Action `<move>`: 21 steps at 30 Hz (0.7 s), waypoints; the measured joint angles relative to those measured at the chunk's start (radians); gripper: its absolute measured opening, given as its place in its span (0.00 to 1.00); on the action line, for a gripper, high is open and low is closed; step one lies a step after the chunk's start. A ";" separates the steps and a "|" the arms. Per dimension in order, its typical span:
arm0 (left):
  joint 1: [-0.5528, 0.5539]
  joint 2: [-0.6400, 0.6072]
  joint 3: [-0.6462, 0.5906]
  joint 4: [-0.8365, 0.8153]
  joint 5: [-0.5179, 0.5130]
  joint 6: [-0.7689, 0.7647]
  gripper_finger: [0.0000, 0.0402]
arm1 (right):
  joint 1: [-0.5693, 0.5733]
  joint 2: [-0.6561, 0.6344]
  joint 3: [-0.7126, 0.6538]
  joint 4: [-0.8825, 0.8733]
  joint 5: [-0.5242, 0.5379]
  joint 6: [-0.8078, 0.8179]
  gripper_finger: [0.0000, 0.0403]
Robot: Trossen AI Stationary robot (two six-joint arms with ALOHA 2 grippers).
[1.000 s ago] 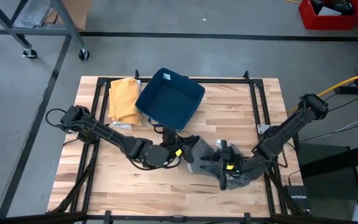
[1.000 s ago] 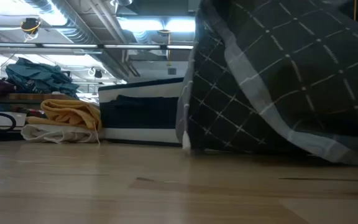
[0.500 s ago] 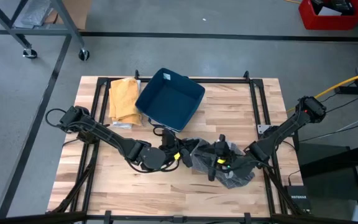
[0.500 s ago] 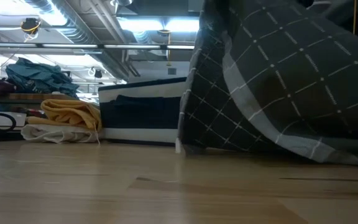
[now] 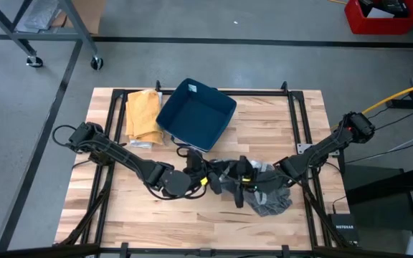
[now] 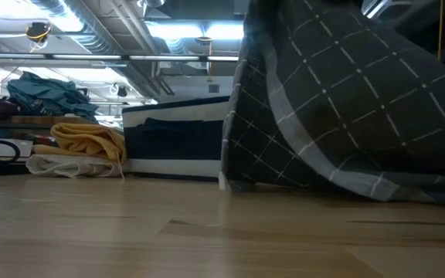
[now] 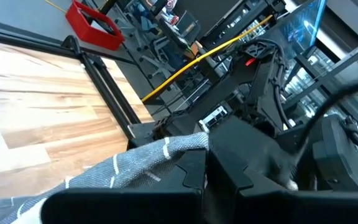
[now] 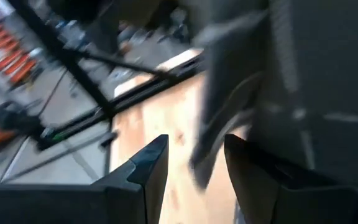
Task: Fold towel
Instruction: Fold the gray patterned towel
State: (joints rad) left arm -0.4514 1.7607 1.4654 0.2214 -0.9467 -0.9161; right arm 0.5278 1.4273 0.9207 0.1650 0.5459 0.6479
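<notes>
The dark grey checked towel (image 5: 265, 199) is bunched right of the table's middle. In the low view the towel (image 6: 346, 100) hangs from above, and its lower edge (image 6: 300, 184) rests on the wood. My left gripper (image 5: 210, 178) reaches level from the left and is shut on the towel's left part. My right gripper (image 5: 241, 179) comes from the right, close against the left one. It stands open, and in its wrist view the right gripper (image 8: 194, 165) has a blurred towel edge (image 8: 219, 124) just ahead of the gap between its fingers. Whether it touches the cloth I cannot tell. My left gripper holds the towel by a bunched part at its left end (image 7: 157, 155), coming level from the table's left. Its own dark body hides the fingertips, so I cannot tell whether it has one layer or several. The cloth hangs down from the hold with its bottom edge on the table.
A dark blue bin (image 5: 196, 115) stands at the far middle, with a yellow cloth (image 5: 142, 115) beside it at the far left; both show in the low view behind the towel. Black frame rails (image 5: 296, 122) run around the table. Bare wood (image 5: 156, 215) lies at the near left.
My right gripper has moved toward the table's left and a little toward the far edge, sinking slightly, until it is close to my left gripper and the held end of the towel. Its fingers have stayed open. The towel's hanging fold has shifted a little.
</notes>
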 joint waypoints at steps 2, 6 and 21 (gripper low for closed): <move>-0.002 0.000 0.000 0.000 0.000 0.000 0.00 | 0.002 0.000 0.000 -0.001 0.052 0.004 0.40; -0.007 0.000 0.000 0.000 0.000 0.000 0.00 | 0.001 0.000 0.000 -0.001 0.064 0.003 0.40; -0.022 0.000 0.000 -0.001 0.004 0.045 0.00 | 0.002 0.000 0.000 -0.013 0.024 0.004 0.35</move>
State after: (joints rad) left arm -0.4730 1.7607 1.4654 0.2209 -0.9430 -0.8708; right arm 0.5293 1.4269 0.9207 0.1520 0.5698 0.6517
